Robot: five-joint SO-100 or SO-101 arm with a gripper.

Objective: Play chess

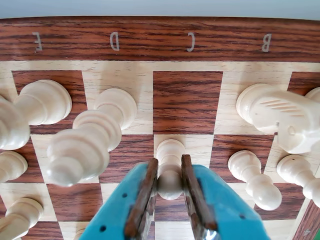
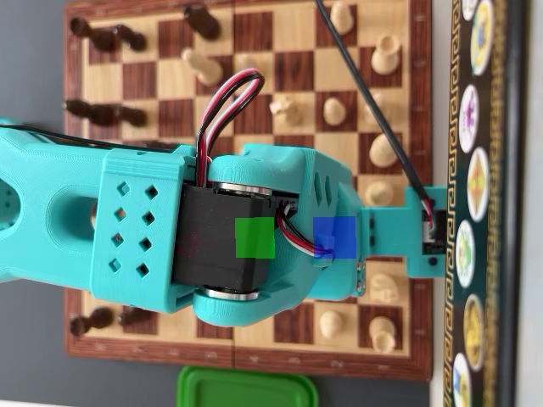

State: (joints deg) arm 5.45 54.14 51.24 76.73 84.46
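One white pawn (image 1: 169, 167) stood between the two fingers of the gripper (image 1: 170, 182) in the wrist view, both brown pads (image 1: 145, 197) pressed against its sides, so the gripper was closed on it. The pawn sat on a light square in the second row of the chessboard (image 1: 185, 95), below the border letter C (image 1: 190, 41). Other white pieces stood around it: a tall piece (image 1: 87, 145) at left, a knight (image 1: 280, 117) at right, and further pawns (image 1: 252, 180) nearby. In the overhead view, the teal arm (image 2: 170, 229) covered the board's middle; dark pieces (image 2: 106, 38) stood along the left side, white pieces (image 2: 386, 55) toward the right. A green lid (image 2: 246, 388) lay below the board on the tabletop.
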